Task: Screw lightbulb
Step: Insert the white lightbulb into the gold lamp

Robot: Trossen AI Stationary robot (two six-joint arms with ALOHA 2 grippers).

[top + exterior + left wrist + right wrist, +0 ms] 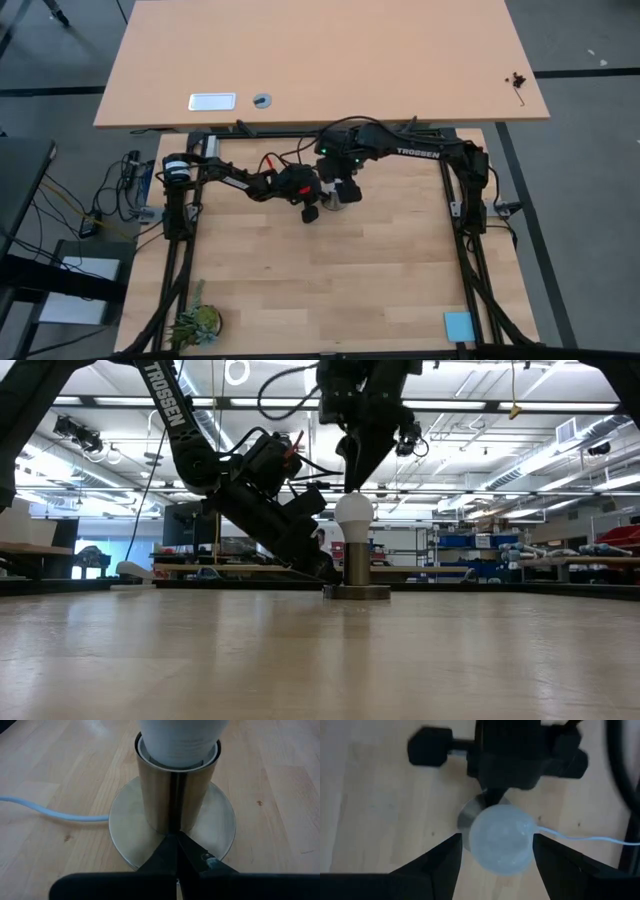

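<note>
The white lightbulb (353, 515) stands upright with its narrow end in a metal cylinder socket (357, 565) on a round base plate (358, 592) at the table's middle. A white cord (45, 810) leaves the base. My left gripper (176, 842) is shut, with its tips at the foot of the socket. My right gripper (497, 836) is open and points down just above the bulb (502, 845). Its fingers (447, 862) stand on either side of the bulb's top, and I see no touch. My left gripper has its shut fingertips (170, 851) on the socket's round base plate (130, 827), right against the foot of the cylinder (172, 795). It comes slanting down from the table's left. The socket stands upright with its base flat on the table.
A small green plant (195, 325) sits near the table's front left corner and a blue square (458, 325) near the front right. The white cord (590, 839) trails over the wood beside the socket. A second tabletop (320, 60) lies beyond the far edge.
</note>
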